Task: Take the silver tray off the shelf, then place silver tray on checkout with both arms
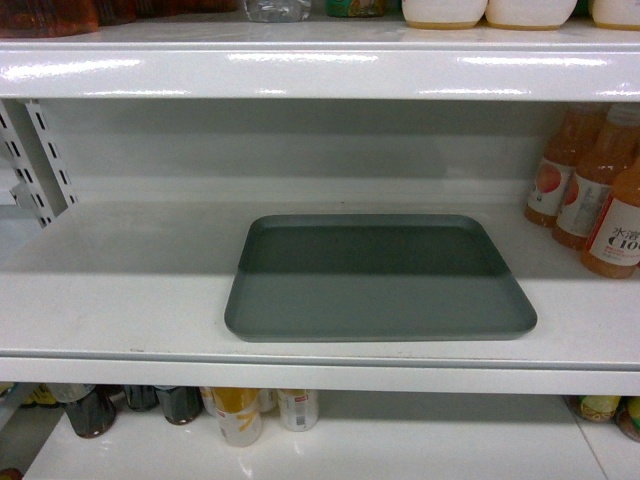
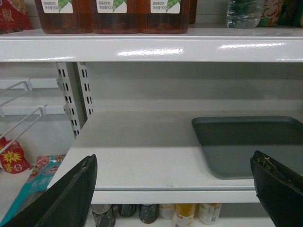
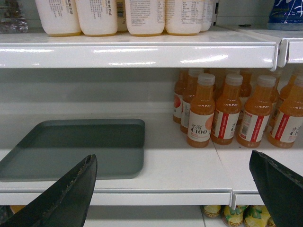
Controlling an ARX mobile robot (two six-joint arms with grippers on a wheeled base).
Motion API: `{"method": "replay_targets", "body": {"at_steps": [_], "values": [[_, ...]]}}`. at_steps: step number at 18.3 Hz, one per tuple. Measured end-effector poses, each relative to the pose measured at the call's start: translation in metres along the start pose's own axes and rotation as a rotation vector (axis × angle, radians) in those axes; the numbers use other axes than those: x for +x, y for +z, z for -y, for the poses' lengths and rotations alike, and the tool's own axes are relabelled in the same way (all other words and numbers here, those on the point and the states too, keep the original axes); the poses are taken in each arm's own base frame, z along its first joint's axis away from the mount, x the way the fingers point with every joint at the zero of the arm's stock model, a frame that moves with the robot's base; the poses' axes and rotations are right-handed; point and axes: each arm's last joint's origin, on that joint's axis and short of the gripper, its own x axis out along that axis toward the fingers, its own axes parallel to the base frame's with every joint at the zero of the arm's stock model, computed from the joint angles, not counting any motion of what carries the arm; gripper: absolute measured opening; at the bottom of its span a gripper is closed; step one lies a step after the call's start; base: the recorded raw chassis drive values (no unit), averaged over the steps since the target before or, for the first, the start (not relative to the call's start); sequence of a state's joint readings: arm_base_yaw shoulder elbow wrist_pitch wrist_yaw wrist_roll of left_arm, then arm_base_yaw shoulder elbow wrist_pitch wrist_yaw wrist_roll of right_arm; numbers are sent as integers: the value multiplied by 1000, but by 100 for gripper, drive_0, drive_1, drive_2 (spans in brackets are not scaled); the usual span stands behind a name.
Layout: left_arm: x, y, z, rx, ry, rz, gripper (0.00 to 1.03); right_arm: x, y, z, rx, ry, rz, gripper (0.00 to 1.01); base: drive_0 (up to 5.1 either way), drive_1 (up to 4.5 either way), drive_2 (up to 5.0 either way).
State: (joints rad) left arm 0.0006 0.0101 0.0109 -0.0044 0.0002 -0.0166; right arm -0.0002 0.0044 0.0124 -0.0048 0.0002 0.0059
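Both grippers, left (image 2: 173, 189) and right (image 3: 173, 189), spread wide, empty; approach tray (image 1: 380, 280) side rims evenly (shelf (image 1: 120, 300) lip close), lift level.

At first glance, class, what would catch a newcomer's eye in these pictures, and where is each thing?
The dark grey-green tray draws the eye first: it lies flat and alone in the middle of the white shelf, near its front lip. To its right stands a cluster of orange drink bottles. In each wrist view, black jaws stand wide apart in the lower corners, short of the shelf and holding nothing.
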Motion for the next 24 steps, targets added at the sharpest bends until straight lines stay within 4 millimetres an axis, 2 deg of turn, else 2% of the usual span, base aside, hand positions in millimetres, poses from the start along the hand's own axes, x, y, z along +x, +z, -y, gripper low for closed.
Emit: {"method": "replay_targets", "body": {"at_steps": [2,4,5,6,8,9,10,12,16,21,24], "values": [[0,-2,0,-1,11,-43,98,0,-1,0,1,0,-23,98,0,0,0],[7,2,8,45,76,-370,98,6,-3,-2,-5,13,-296,98,0,0,0],[20,6,14,61,48,-426,98,16,-2,-2,1,46,-357,98,0,0,0],[36,4,21,66,25,-483,98,29,-6,-3,7,63,-396,98,0,0,0],[57,-2,26,64,12,-539,98,47,-8,-2,23,82,-435,98,0,0,0],[86,-9,36,57,-23,-593,98,76,-12,-1,41,99,-469,98,0,0,0],[104,-13,42,47,-39,-616,98,95,-15,-3,58,113,-491,98,0,0,0],[135,-25,52,29,-50,-664,98,130,-23,-8,84,151,-539,98,0,0,0],[192,-52,68,15,-45,-739,98,197,-56,-19,164,163,-671,98,0,0,0],[246,-69,81,-9,-28,-783,98,269,-77,-34,186,146,-723,98,0,0,0],[265,-79,84,-28,-8,-819,98,302,-88,-39,174,118,-745,98,0,0,0]]}}
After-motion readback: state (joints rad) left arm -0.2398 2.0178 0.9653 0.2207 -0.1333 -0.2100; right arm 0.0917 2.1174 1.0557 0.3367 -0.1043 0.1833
